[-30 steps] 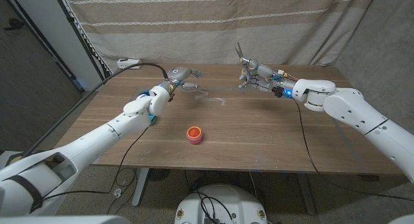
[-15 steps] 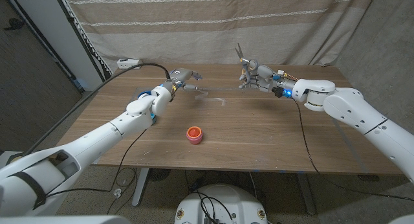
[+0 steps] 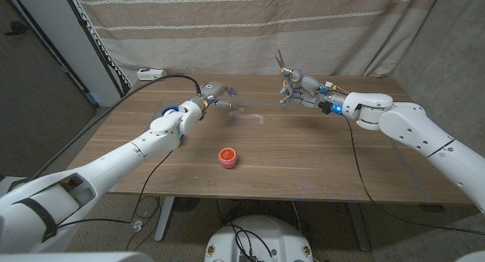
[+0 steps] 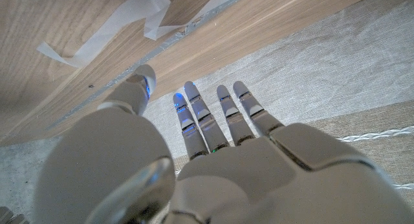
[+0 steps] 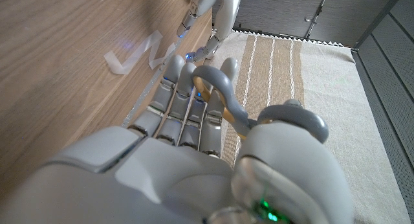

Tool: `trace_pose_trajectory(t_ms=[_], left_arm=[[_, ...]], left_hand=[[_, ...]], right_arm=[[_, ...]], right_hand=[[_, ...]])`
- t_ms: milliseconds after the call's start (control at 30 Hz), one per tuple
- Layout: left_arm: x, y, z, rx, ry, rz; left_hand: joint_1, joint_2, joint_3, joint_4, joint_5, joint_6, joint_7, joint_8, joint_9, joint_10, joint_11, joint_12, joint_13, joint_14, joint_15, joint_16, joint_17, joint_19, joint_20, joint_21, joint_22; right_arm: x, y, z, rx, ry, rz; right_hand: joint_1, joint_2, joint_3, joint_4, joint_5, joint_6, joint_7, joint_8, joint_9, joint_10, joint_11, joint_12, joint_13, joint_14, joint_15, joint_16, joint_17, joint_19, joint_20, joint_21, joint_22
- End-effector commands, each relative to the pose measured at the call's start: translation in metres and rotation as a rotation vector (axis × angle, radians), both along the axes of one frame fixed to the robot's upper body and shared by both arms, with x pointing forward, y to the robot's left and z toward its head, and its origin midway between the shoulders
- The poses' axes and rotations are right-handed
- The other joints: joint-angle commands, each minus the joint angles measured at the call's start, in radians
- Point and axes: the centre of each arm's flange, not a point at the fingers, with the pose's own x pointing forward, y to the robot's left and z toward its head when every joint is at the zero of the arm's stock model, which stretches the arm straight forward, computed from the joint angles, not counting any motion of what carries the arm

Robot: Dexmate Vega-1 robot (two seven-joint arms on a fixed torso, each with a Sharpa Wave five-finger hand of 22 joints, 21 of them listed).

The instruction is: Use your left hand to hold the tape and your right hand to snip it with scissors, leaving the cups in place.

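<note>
wooden table (image 3: 303, 163), striped curtain (image 3: 250, 27) behind. tape (image 3: 254, 116) lies near table's far edge, between hands. left hand (image 3: 214, 92) fingers spread, empty. right hand (image 3: 299, 90) grasps scissors (image 3: 283, 66) upright. red cup (image 3: 227, 157) nearer the front edge, bare wood around it.

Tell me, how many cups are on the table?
1: one small red cup stands alone on the wooden table, near the front edge, between the two arms. Another could hide behind an arm.

Scissors (image 5: 217, 98) sit in the right robot hand (image 5: 194, 153) — blades sticking up above its fingers. Clear tape (image 3: 254, 116) near the surface's far edge — too faint in the head view to trace; one strip (image 4: 103, 33) is plain from the left wrist.
</note>
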Motion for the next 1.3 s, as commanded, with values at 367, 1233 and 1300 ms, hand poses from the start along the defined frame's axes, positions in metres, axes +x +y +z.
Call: trace_pose_trajectory(t_ms=[367,1233,1300], left_arm=[[0.015,-0.016,-0.007,0.092,0.059,-0.025],[0.031,-0.021,-0.018,0.127,0.122,-0.035],[0.032,-0.021,-0.018,0.127,0.127,-0.036]], left_hand=[[0.015,-0.003,0.008,0.002,0.009,0.017,-0.002,0.011,0.003,0.011,0.002,0.006,-0.002,0.013,-0.170,0.007,0.001,0.008,-0.003,-0.003,0.002],[0.018,-0.002,0.010,0.003,0.009,0.016,-0.002,0.009,0.002,0.013,0.002,0.005,-0.007,0.014,-0.170,0.008,0.000,0.009,-0.005,-0.005,0.002],[0.018,-0.002,0.010,0.003,0.009,0.017,-0.002,0.009,0.002,0.014,0.002,0.005,-0.007,0.014,-0.170,0.008,0.000,0.009,-0.005,-0.005,0.002]], right_arm=[[-0.003,0.001,0.000,-0.003,-0.001,0.009],[-0.004,0.001,-0.001,-0.006,0.004,0.006],[-0.004,0.001,-0.001,-0.009,0.000,0.004]], right_hand=[[0.001,0.008,-0.006,-0.006,0.004,0.006,0.006,-0.007,0.007,0.001,-0.007,0.548,0.004,-0.008,-0.067,0.011,-0.001,-0.006,0.000,0.016,-0.006],[-0.001,0.009,-0.007,-0.008,0.003,0.012,0.005,-0.015,0.009,-0.001,-0.006,0.553,-0.002,-0.012,-0.067,0.019,-0.007,-0.012,0.001,0.032,-0.022],[-0.002,0.009,-0.008,-0.008,0.003,0.013,0.005,-0.015,0.009,0.000,-0.006,0.552,-0.004,-0.014,-0.068,0.019,-0.008,-0.013,0.000,0.032,-0.022]])
